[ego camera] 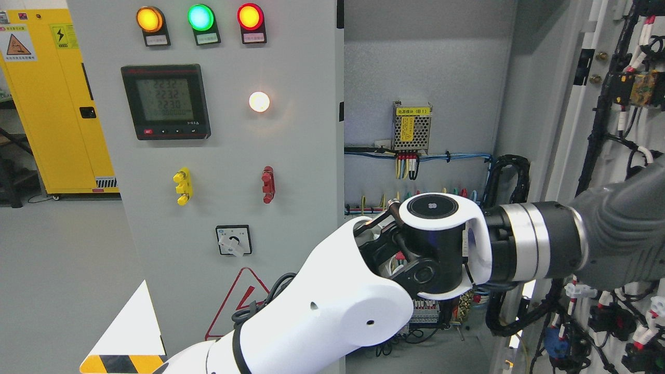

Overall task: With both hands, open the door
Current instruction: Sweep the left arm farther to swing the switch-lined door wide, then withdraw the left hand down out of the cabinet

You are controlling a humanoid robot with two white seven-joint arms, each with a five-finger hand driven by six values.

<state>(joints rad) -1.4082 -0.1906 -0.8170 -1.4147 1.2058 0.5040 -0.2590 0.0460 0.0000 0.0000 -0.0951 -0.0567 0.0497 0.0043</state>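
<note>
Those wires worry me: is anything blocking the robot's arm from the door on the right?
Nothing visible does. The left arm reaches across the open cabinet toward the right door; its hand is partly out of frame.

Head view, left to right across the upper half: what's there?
Yellow cabinet → orange lamp → green lamp → red lamp → power supply inside the cabinet → open door's wiring.

— What do we see ahead?
— Our white left arm (322,311) reaches across the grey steel cabinet's closed left door (291,171); its grey end crosses the open wiring bay (421,88)
— And the hands?
— Fingers out of frame; we cannot tell
</note>
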